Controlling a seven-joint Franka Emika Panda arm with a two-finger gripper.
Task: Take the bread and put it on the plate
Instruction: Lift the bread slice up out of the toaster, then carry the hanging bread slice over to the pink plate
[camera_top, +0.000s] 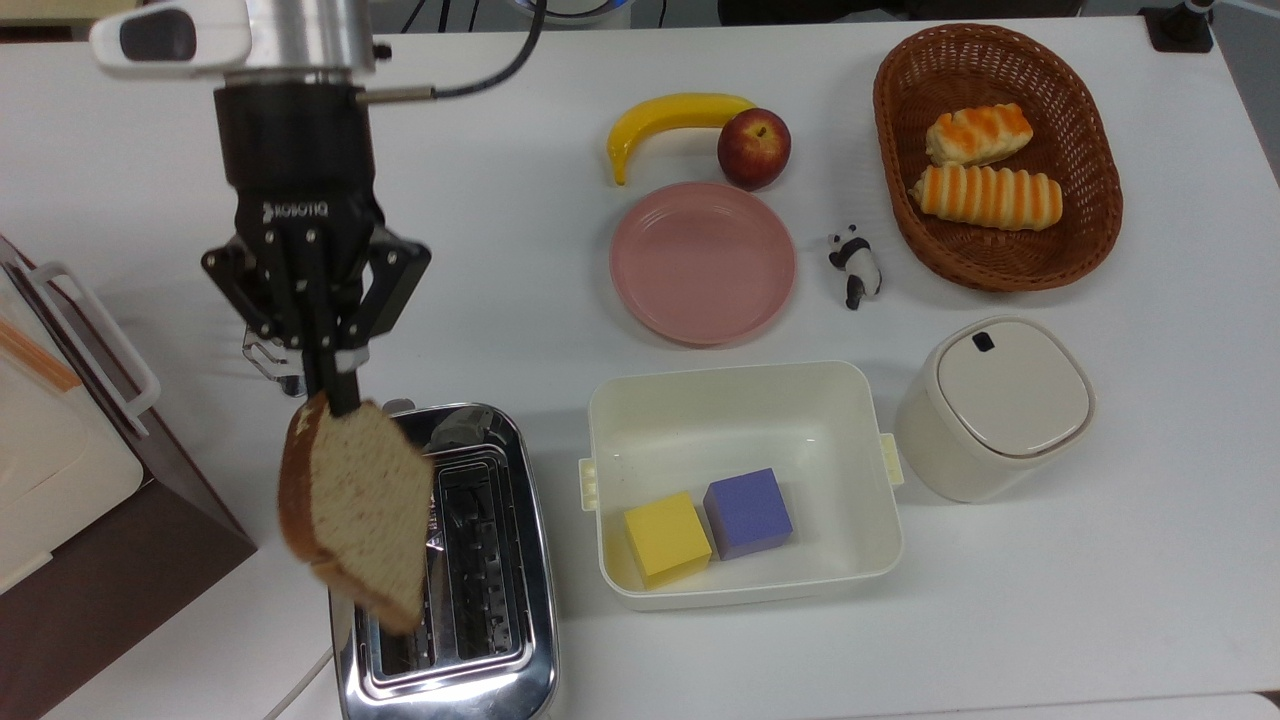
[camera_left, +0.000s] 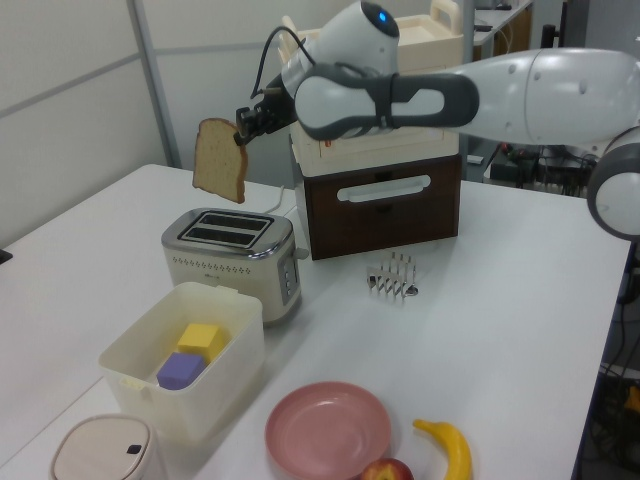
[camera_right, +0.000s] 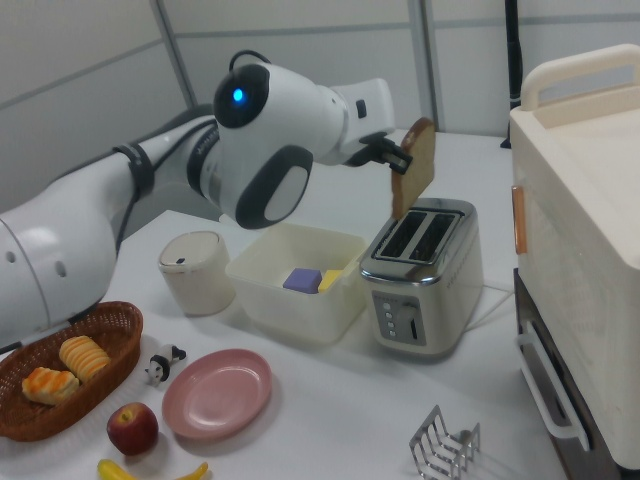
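Observation:
My gripper (camera_top: 335, 385) (camera_left: 241, 133) (camera_right: 403, 160) is shut on the top corner of the bread (camera_top: 355, 512) (camera_left: 220, 160) (camera_right: 413, 166), a brown slice with a darker crust. The slice hangs upright in the air, well above the chrome toaster (camera_top: 470, 585) (camera_left: 232, 258) (camera_right: 424, 275). The pink plate (camera_top: 703, 262) (camera_left: 328, 430) (camera_right: 217, 393) lies bare on the white table, far to the top view's right of the gripper, in front of the apple.
A white tub (camera_top: 745, 480) with a yellow and a purple cube stands beside the toaster. A lidded bin (camera_top: 993, 405), a panda figure (camera_top: 854, 265), a banana (camera_top: 670, 118), an apple (camera_top: 753, 147), a basket of rolls (camera_top: 995, 155) and a toast rack (camera_left: 392, 275) are on the table. A brown cabinet (camera_left: 385, 205) stands behind the toaster.

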